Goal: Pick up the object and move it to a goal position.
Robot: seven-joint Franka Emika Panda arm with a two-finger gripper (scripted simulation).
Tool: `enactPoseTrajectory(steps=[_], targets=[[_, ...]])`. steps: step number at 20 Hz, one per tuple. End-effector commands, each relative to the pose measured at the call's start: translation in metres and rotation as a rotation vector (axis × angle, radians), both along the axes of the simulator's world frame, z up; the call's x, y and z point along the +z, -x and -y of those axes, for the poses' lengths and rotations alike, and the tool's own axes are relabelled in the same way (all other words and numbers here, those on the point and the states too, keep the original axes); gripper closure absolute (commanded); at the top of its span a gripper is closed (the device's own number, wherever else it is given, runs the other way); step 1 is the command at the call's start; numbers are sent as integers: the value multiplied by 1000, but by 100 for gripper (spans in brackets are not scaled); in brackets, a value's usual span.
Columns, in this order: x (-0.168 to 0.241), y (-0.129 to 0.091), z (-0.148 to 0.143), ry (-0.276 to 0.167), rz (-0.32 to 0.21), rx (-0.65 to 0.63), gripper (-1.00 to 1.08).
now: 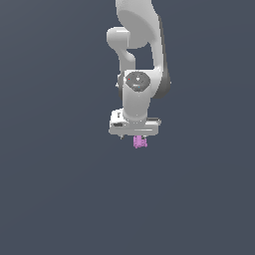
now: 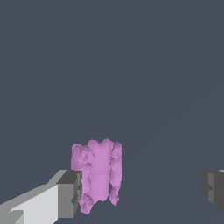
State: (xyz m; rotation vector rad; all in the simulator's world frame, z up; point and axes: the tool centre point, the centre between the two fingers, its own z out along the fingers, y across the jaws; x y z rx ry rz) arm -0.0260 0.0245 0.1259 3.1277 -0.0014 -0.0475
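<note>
The object (image 1: 140, 142) is a small pink-purple, lumpy, blocky thing. In the exterior view it shows just under the white hand of my gripper (image 1: 135, 139), which points straight down over the grey floor. In the wrist view the object (image 2: 98, 173) stands upright between the jaws, right against one grey finger pad (image 2: 70, 193). The other finger pad (image 2: 213, 190) is far from it, with a wide gap between. My gripper (image 2: 141, 192) is open and much wider than the object. The fingers are mostly hidden by the hand in the exterior view.
The plain dark grey floor (image 1: 60, 199) fills both views. The white arm (image 1: 139, 40) rises above the hand at the top middle of the exterior view. No other object or marker shows.
</note>
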Motion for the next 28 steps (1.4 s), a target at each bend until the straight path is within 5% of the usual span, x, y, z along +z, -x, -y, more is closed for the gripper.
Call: enactPoseTrajectory(steps=[1, 10, 28], targets=[[-8, 8, -13, -4, 9, -7, -92], [-24, 26, -40, -12, 29, -27, -92], [-71, 29, -42, -13, 30, -28, -92]])
